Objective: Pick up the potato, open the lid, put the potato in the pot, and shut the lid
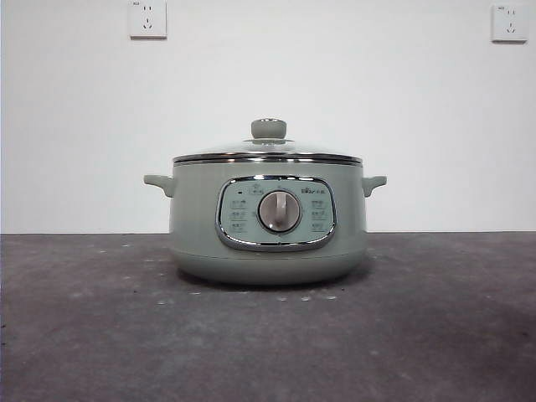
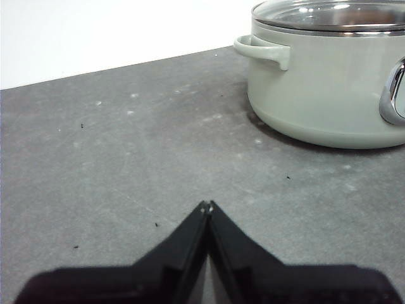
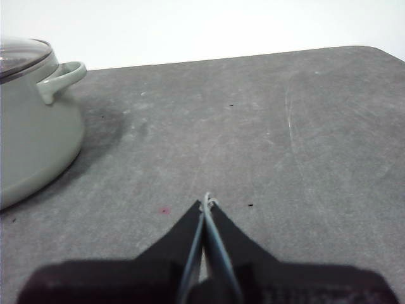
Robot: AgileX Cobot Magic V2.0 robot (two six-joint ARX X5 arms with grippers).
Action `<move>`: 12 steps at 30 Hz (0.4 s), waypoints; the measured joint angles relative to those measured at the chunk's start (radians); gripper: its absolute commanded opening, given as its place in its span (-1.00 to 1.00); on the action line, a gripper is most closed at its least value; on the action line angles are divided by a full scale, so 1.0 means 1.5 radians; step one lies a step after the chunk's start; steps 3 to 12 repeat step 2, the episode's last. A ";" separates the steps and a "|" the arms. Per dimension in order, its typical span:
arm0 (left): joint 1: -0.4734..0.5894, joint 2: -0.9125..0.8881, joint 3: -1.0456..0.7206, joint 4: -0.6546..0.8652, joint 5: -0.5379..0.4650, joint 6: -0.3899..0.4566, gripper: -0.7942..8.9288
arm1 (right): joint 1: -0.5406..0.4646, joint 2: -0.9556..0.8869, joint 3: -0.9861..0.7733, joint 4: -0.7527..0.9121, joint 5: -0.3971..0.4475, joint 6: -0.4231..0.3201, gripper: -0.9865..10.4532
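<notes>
The sage-green pot [image 1: 268, 226] stands in the middle of the table with its chrome-framed dial panel facing the front view. The glass lid [image 1: 268, 152] with its green knob sits closed on it. The potato is not in view in any frame. My left gripper [image 2: 207, 206] is shut and empty, low over the dark table, apart from the pot [image 2: 316, 82] and its handle. My right gripper [image 3: 207, 201] is shut and empty, over the table on the pot's other side, apart from the pot [image 3: 35, 133]. Neither gripper shows in the front view.
The dark grey table [image 1: 84, 335] runs to a white wall with two sockets [image 1: 147, 18]. In the right wrist view the table's far edge and rounded corner [image 3: 373, 50] show.
</notes>
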 measured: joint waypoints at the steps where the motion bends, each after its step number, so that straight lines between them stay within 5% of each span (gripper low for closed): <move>1: 0.000 0.000 0.000 0.000 0.000 0.000 -0.84 | 0.000 0.000 0.000 0.000 0.000 0.000 -0.83; 12: 0.000 0.000 0.000 0.000 0.000 0.000 -0.84 | 0.000 0.000 0.000 0.000 0.000 0.000 -0.83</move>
